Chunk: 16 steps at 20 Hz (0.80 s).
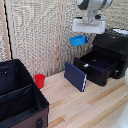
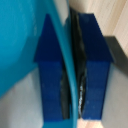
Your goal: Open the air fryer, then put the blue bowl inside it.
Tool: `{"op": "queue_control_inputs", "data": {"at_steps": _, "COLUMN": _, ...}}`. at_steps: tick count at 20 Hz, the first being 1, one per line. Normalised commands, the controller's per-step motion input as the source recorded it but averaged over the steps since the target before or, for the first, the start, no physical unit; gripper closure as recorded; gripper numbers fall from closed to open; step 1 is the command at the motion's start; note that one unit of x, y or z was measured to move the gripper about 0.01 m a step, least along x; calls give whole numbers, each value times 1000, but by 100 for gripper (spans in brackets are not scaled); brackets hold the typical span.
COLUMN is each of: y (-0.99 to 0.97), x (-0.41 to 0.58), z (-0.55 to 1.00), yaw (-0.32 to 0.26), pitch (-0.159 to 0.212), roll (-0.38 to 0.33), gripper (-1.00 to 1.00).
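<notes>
A pale wooden tabletop [image 1: 95, 107] stands before a light woven screen that fills the background. The air fryer [image 1: 112, 52] sits at the tabletop's far corner on the exterior view's right, its drawer [image 1: 96, 67] pulled out toward the exterior view's left and standing open, cavity facing up; the drawer's long axis runs along the direction of pull. The air fryer handle cannot be made out in either view. The gripper [image 1: 85, 36] hangs in the air above the open drawer's outer end, fingers pointing down, closed narrowly on the rim of the blue bowl [image 1: 78, 40]. The bowl is carried clear of the table, tilted, hanging to the exterior view's left of the fingers and not yet over the cavity's middle. In the wrist view the two dark-blue fingers [image 2: 47, 75] stand on either side of the bowl's thin light-blue wall [image 2: 72, 85], pads pressed against it, with the bowl's surface [image 2: 20, 45] spreading beside them. A flat dark-blue slab [image 1: 75, 76] leans on edge just beside the drawer's front. A small red cup [image 1: 39, 80] stands upright at the tabletop's far edge, close to a black fabric case [image 1: 20, 102] with dividers occupying the near corner on the exterior view's left.
</notes>
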Motion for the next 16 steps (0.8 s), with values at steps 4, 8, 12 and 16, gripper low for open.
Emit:
{"op": "queue_control_inputs", "data": {"at_steps": 4, "y": -824, "x": 24, "z": -138, "yaw": -93, "pitch": 125, "roll": -2, "gripper": 100}}
{"op": "queue_control_inputs", "data": {"at_steps": 8, "y": -454, "x": 91, "z": -185, "yaw": -70, "pitch": 56, "roll": -11, "gripper": 100}}
{"op": "queue_control_inputs", "data": {"at_steps": 12, "y": -290, "x": 121, "z": -202, "yaw": -30, "pitch": 18, "roll": -34, "gripper": 100}}
{"op": "queue_control_inputs", "data": {"at_steps": 16, "y": -263, "x": 174, "z": -251, "yaw": -23, "pitch": 0, "roll": -70, "gripper": 100}}
